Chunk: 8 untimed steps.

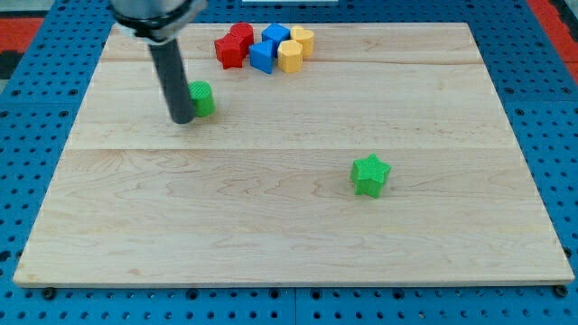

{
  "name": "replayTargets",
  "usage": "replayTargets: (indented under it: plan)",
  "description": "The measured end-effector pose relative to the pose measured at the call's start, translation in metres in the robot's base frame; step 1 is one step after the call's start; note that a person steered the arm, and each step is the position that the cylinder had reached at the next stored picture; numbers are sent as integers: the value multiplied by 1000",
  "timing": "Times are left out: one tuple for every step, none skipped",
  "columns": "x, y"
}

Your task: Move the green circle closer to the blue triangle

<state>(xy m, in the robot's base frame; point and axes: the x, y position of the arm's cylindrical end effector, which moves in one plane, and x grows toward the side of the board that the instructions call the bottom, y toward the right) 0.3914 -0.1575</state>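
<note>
The green circle (pixel 202 97) sits at the upper left of the wooden board (pixel 289 235). My tip (pixel 181 118) stands right against its left side, touching or nearly so. The blue triangle (pixel 275 36) lies in a tight cluster at the view's top centre, to the upper right of the green circle. The cluster also holds a blue block (pixel 261 56), two red blocks (pixel 231 50) (pixel 241 34) and two yellow blocks (pixel 290 55) (pixel 302 40).
A green star (pixel 370 174) lies right of centre on the board. The board rests on a blue pegboard surface (pixel 36 135).
</note>
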Motion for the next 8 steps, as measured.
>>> replayTargets:
  plan:
    - [-3, -12]
    - [-10, 24]
    - [-27, 50]
    - [-43, 69]
    - [-66, 82]
    - [-46, 74]
    - [-4, 160]
    - [22, 266]
